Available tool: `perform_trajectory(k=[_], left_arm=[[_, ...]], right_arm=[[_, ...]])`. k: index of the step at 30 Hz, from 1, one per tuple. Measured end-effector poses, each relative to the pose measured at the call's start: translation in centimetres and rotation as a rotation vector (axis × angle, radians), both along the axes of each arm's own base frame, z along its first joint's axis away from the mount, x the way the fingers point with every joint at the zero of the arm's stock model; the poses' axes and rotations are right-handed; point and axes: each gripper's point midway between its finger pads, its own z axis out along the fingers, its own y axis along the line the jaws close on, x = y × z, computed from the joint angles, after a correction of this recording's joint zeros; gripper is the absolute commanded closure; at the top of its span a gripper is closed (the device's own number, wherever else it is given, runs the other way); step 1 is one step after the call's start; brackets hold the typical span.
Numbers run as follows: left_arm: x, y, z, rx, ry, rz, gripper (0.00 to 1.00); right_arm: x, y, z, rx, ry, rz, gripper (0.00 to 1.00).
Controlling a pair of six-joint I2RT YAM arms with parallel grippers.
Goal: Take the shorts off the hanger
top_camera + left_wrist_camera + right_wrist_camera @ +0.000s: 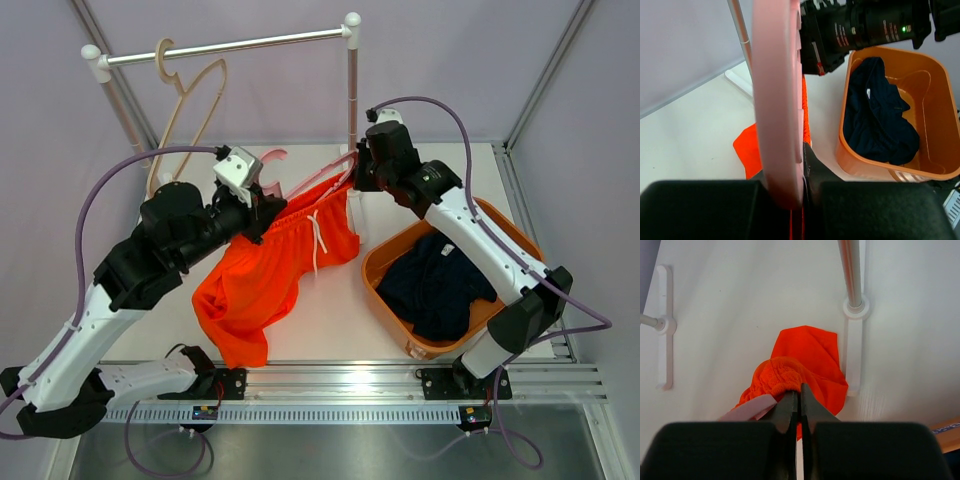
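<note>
Shorts, orange pair (270, 275), hang from pink hanger (775, 100) between your arms. Your left gripper (265, 208) clamps hanger; your right gripper (800, 390) pinches orange waistband. Navy pair (440, 285) lies in basket (385, 255).

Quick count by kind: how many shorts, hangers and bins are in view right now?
Shorts: 2 (orange shorts, navy shorts)
Hangers: 2 (pink hanger, beige hanger)
Bins: 1 (orange bin)
Total: 5
</note>
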Motion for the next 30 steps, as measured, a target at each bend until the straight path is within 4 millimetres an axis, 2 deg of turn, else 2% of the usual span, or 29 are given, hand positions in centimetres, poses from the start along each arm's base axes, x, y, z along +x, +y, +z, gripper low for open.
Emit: perform_trajectory(k=[7, 12, 14, 19, 22, 25, 30], left_arm=[[0.7, 0.8, 0.2, -0.052, -0.007, 0.079, 1.00], [1.1, 1.4, 0.7, -0.110, -0.014, 0.130, 1.00], [1.2, 1.5, 1.2, -0.133, -0.022, 0.143, 1.00], [1.4, 1.8, 2.1, -0.173, -0.041, 0.167, 1.00], [1.5, 1.6, 2.5, -0.188, -0.047, 0.167, 1.00], [1.7, 1.7, 2.8, -0.200, -0.054, 0.177, 1.00], [2.4, 2.1, 3.9, -0.235, -0.085, 0.218, 1.00]], right_arm=[[-1.4, 0.4, -1.3, 0.047, 0.034, 0.038, 1.00], [-3.2, 0.8, 0.0, 0.086, 0.012, 0.068, 1.00], [-4.6, 1.9, 1.1, 0.089, -0.015, 0.096, 1.00], [-11.3, 7.7, 3.4, 0.108, -0.066, 0.291, 1.00], [-14.2, 10.0, 3.8, 0.107, -0.078, 0.386, 1.00], [-15.3, 10.6, 3.8, 0.097, -0.085, 0.423, 1.00], [-15.3, 10.6, 4.0, 0.077, -0.097, 0.437, 1.00]])
